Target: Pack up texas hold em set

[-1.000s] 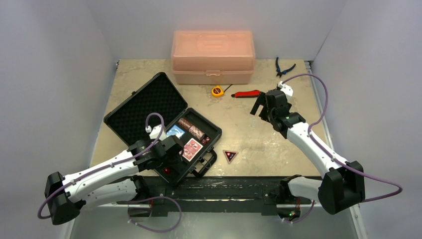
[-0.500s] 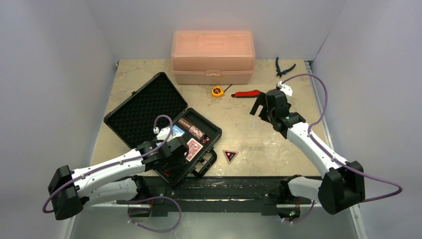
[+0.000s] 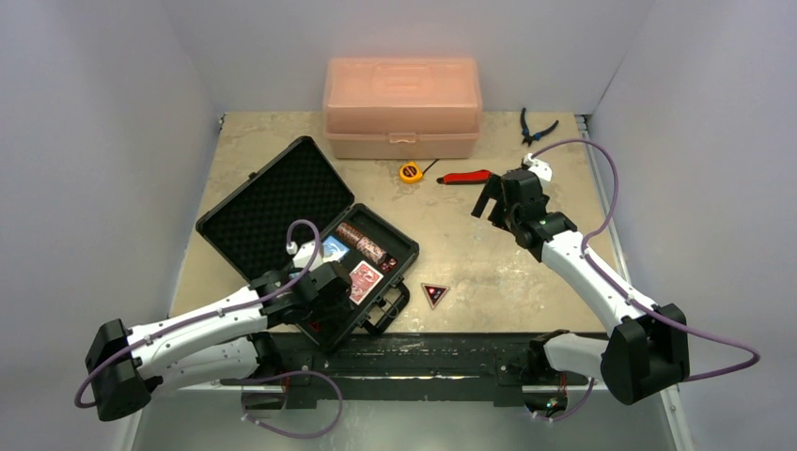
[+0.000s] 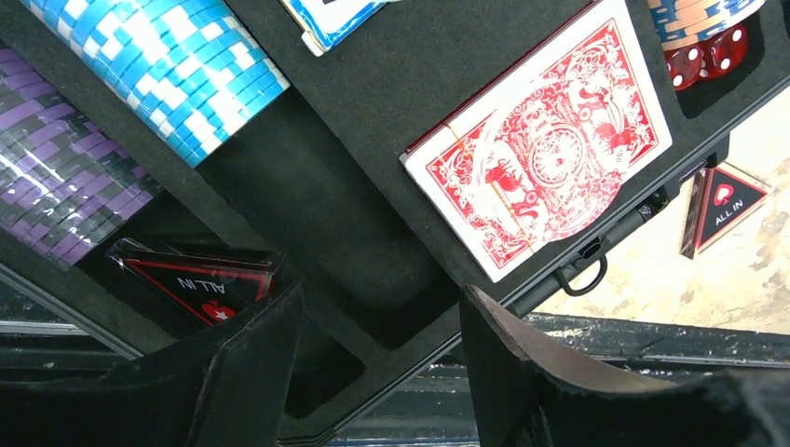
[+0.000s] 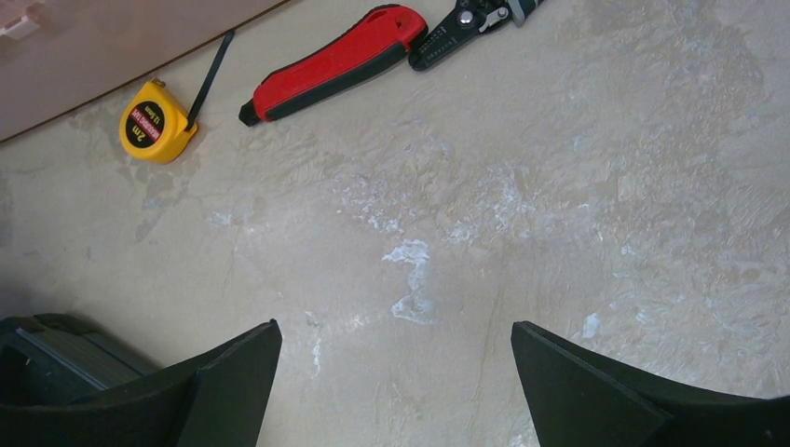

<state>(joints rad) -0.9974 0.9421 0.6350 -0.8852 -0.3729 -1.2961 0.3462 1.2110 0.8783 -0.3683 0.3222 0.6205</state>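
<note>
The left end effector (image 4: pixel 380 303) spreads wider above the case (image 4: pixel 373 112), one ALL IN triangle (image 4: pixel 200 279) now released inside, while the second triangle (image 4: pixel 722 209) lies just outside it, unpacked.

Translucent orange plastic box (image 3: pixel 402 105), lid shut, at the far edge of the counter (image 3: pixel 489 254), near the back wall. Yellow tape measure (image 3: pixel 409 172) just in front of the box, black strap sticking out (strap points toward the box). Red-and-black utility knife (image 3: pixel 467 177) lying flat, right of the tape measure, not touching it. Dark-handled pliers (image 3: pixel 534 127) near the far right corner, beyond the knife. Counter surface is beige, mottled with pale scuffs.
</note>
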